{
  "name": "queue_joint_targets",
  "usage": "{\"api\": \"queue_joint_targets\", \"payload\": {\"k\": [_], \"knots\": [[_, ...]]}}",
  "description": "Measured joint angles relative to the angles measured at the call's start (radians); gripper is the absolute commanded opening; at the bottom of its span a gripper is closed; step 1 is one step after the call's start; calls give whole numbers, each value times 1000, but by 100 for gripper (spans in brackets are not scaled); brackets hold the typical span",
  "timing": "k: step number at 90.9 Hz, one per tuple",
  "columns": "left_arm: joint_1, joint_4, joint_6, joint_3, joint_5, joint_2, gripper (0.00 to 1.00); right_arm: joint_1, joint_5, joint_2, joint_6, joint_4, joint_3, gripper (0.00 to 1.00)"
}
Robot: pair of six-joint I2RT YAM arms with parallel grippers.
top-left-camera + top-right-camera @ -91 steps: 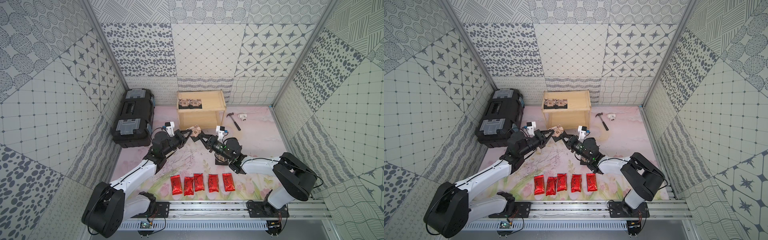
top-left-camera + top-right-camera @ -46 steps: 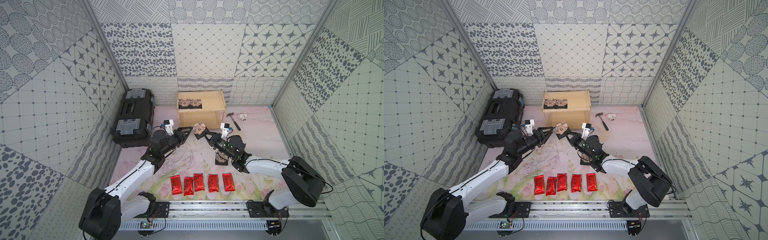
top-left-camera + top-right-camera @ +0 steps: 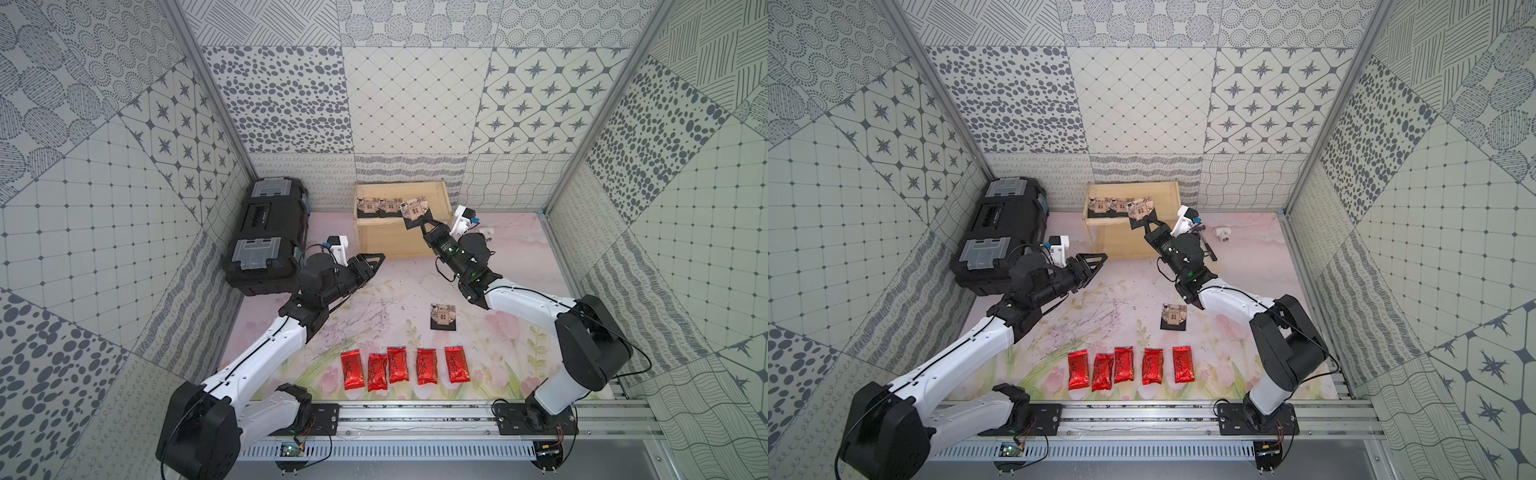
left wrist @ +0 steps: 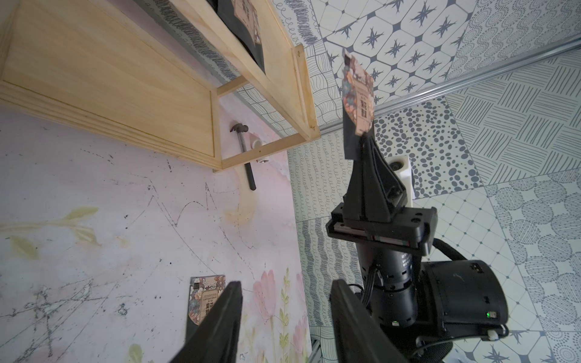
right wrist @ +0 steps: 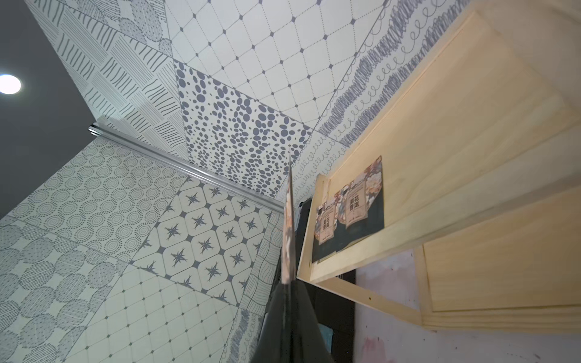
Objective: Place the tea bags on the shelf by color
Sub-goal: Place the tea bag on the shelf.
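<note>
Pinching a black packet [image 3: 413, 209] by its lower edge, the right pincer [image 3: 421, 223] is shut on it. The packet is held upright at the front rail of the shelf [image 3: 436, 198], level with the top board. Whether it is over the board or just in front of it cannot be told. Two more black packets [image 3: 378, 206] are laid flat on that board, touching each other. A fourth black packet [image 3: 443, 316] is left on the table [image 3: 395, 286], and five red packets [image 3: 399, 365] are lined up near the table's front edge. The left pincer [image 3: 376, 261] is held about half open and empty above the table, in front of the shelf's left end.

In the left wrist view the held packet [image 4: 358, 103] is seen standing straight up from the pinch without drooping. It is therefore judged thin, very light and fairly stiff, so a grip on one edge is judged enough. Little squeeze should be needed, though the flat faces may be slick.

A packet lying flat on the table offers no side to be grasped. An edge or corner would have to be caught, or the packet tipped up first. The red packets look shiny and slightly puffed, and are judged slippery and easily crumpled. They are best taken across the narrow width, near the middle.
</note>
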Motion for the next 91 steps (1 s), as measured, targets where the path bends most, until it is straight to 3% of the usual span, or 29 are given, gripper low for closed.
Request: {"api": "queue_joint_targets", "payload": {"k": [54,91], "knots": [[7,-64,73,0,-4,-9,51,-6,132,226,-99,-170,309,0],[18,-65,85,-8,-3,-9,51,-13,163,268,-126,-236,343,1]]}}
